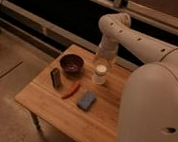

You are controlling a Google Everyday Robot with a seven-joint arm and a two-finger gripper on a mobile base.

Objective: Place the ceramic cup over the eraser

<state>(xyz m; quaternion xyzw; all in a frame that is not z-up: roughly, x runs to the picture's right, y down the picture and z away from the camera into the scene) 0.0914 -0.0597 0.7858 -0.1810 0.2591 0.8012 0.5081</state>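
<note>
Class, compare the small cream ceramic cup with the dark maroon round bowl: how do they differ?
The small cream ceramic cup is pale, narrow and taller; the dark maroon round bowl is wider and shallower. The cup stands directly under the gripper; the bowl sits apart from it. Both rest upright on the wooden table.

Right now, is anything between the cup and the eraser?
Nothing lies squarely between. The bowl sits just behind the straight path from cup to eraser, the orange stick just in front. The gripper is right above the cup.
</note>
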